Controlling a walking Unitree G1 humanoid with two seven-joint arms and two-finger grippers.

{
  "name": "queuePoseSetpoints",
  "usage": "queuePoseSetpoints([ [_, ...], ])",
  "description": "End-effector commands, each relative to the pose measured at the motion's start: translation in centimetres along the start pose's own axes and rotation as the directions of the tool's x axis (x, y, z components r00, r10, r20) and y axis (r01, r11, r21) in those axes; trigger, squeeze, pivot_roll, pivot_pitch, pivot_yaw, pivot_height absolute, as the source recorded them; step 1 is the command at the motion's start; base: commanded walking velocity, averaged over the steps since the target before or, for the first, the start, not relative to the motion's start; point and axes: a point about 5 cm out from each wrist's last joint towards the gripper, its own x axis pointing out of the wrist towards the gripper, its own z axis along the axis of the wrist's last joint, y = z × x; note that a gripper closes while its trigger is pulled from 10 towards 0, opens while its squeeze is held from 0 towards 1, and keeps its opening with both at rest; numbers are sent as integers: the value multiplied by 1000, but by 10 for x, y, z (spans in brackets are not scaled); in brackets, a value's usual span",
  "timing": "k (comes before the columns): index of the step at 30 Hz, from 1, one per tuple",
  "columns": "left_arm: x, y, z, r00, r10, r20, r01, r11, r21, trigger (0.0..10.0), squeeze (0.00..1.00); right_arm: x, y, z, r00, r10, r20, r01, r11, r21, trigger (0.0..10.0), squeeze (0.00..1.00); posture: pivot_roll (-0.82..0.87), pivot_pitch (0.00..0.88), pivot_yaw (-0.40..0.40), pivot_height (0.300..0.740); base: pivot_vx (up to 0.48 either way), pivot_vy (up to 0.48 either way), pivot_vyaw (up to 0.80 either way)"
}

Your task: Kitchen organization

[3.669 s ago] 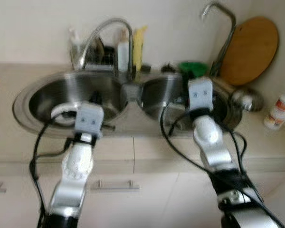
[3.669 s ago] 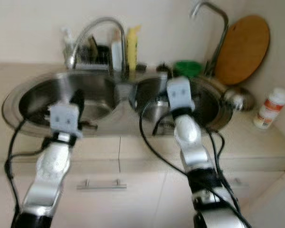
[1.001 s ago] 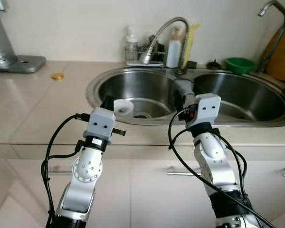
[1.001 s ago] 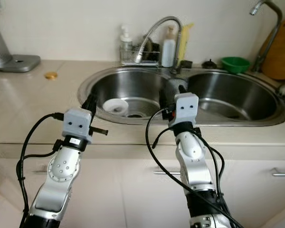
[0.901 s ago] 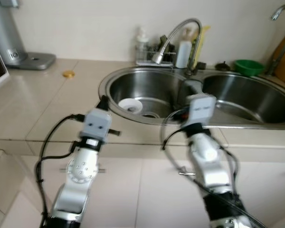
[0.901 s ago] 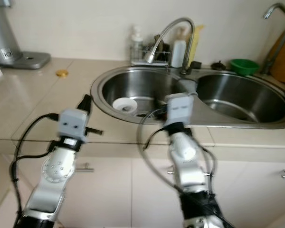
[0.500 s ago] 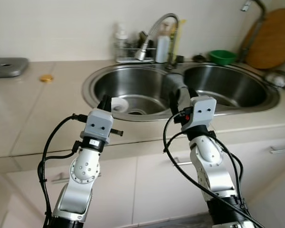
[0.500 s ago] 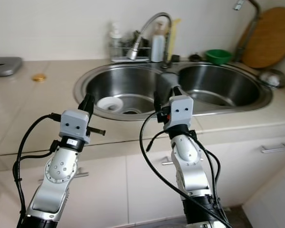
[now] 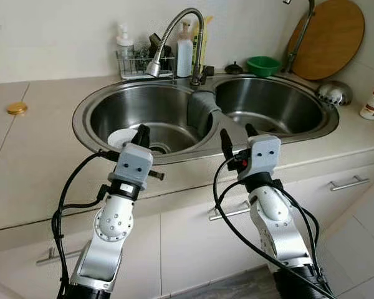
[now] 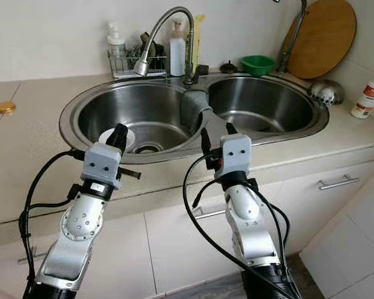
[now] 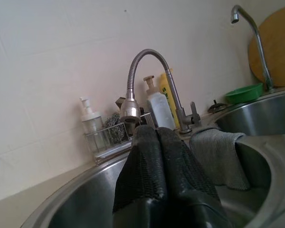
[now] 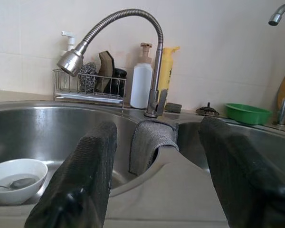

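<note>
While both arms are held at the front rim of the double sink [image 9: 81, 134], the left tool [image 9: 141, 133] is seen with fingers pressed together, empty; the right tool [image 9: 235, 136] is spread, also empty. A white bowl [image 12: 14, 173] holding a spoon [image 12: 16, 183] lies in the left basin; a grey cloth [image 12: 151, 142] is draped over the divider. The bowl is judged stiff, breakable, slippery if wet; its rim is best pinched.
</note>
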Motion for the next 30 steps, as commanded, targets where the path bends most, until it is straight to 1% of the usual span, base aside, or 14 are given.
queuePoseSetpoints([
  [1, 1, -3, 1, 1000, -21, 10, 21, 1000, 5, 10000, 0, 1, -1, 5, 1000, -6, 24, 6, 1000, -8, 10000, 0, -44, 0, -25, 740, 0, 0, -800],
  [4, 1, -3, 1, 1000, -24, 11, 24, 1000, 8, 10000, 0, 1, -1, 5, 1000, -7, 25, 8, 1000, -10, 10000, 0, -44, 0, -25, 740, 0, 0, -800],
  [6, 1, -3, 1, 1000, -27, 12, 26, 1000, 10, 10000, 0, 1, 0, 5, 1000, -9, 25, 9, 1000, -11, 10000, 0, -42, 0, -27, 740, 0, -277, -800],
  [8, 1, -5, 4, 999, -32, 35, 31, 999, 13, 10000, 0, 2, 1, 5, 1000, -8, 29, 8, 1000, -9, 10000, 0, -42, 0, -26, 740, 0, -480, -800],
  [10, 0, -3, 6, 999, -15, 45, 16, 1000, -12, 10000, 0, 2, 1, 6, 999, -8, 34, 8, 1000, -7, 10000, 0, -41, 0, -26, 740, 0, 0, -800],
  [12, 1, -3, 2, 1000, -15, 15, 15, 1000, 7, 10000, 0, 2, 1, 6, 999, -8, 37, 9, 1000, -7, 10000, 0, -40, 0, -28, 740, 0, 0, -800],
  [14, 1, -2, 3, 999, -17, 29, 17, 1000, 1, 10000, 0, 2, 0, 6, 999, -10, 41, 11, 1000, -4, 10000, 0, -40, 0, -28, 740, 0, 0, -800],
  [30, -1, -7, 5, 998, -37, 47, 37, 999, -3, 10000, 0, -1, -4, 5, 999, -24, 49, 24, 1000, -11, 10000, 0, -51, 0, -29, 740, 0, 0, -800],
])
